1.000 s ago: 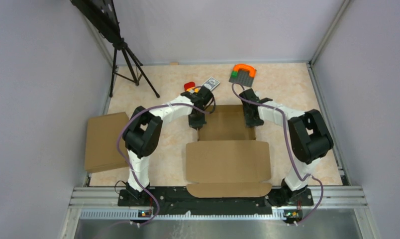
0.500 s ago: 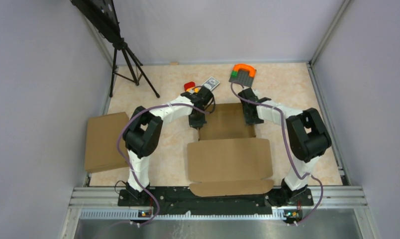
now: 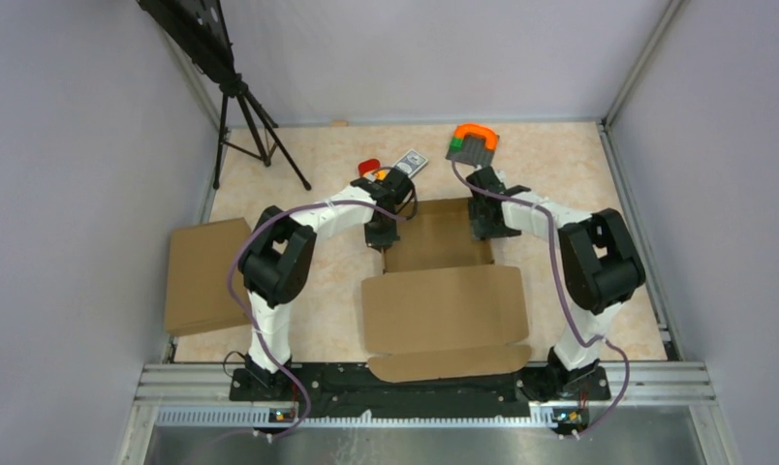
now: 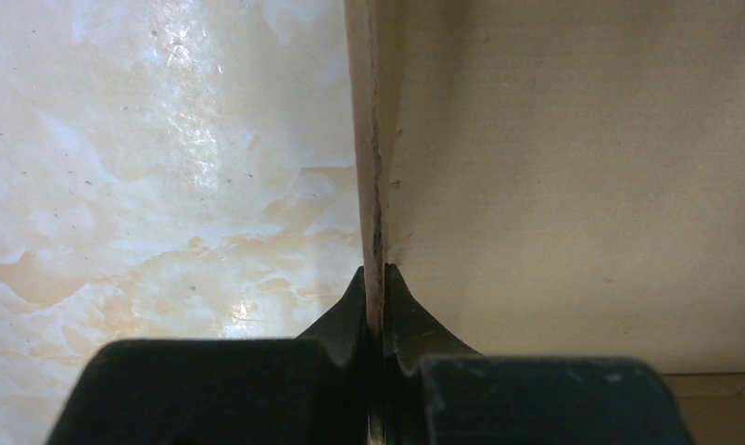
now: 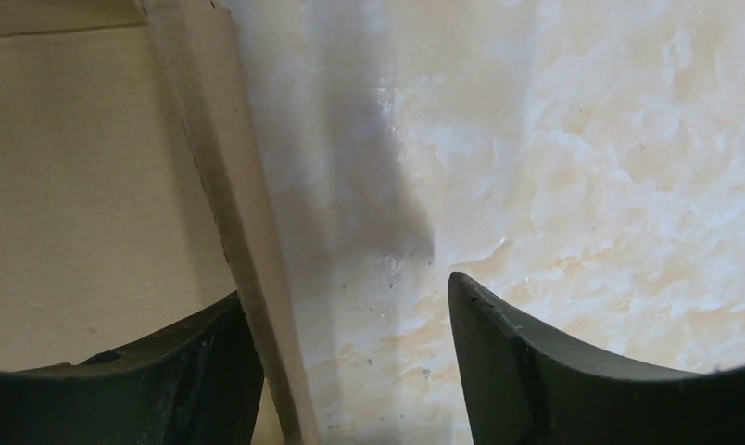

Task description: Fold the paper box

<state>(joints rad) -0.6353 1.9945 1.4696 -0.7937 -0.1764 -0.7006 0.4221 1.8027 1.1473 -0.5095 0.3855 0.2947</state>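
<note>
The paper box (image 3: pixel 442 308) lies in the middle of the table as a brown die-cut sheet, its far part (image 3: pixel 439 237) folded into a shallow tray with raised side walls. My left gripper (image 3: pixel 384 235) is shut on the tray's left wall; in the left wrist view the black jaws (image 4: pixel 376 273) pinch the thin cardboard edge (image 4: pixel 373 139). My right gripper (image 3: pixel 482 228) stands open over the right wall. In the right wrist view that wall (image 5: pixel 230 185) rises beside the left finger (image 5: pixel 202 352), with the right finger (image 5: pixel 498 343) well apart over bare table.
A second brown box (image 3: pixel 203 274) lies flat at the left edge. Behind the arms sit a red piece (image 3: pixel 369 166), a small card (image 3: pixel 412 161) and a grey plate with an orange arch (image 3: pixel 473 143). A black tripod (image 3: pixel 250 116) stands far left. Walls enclose the table.
My right gripper has opened and let go of the right wall. The box has shifted slightly away from the arms' bases and turned a little. The left grip is unchanged.
</note>
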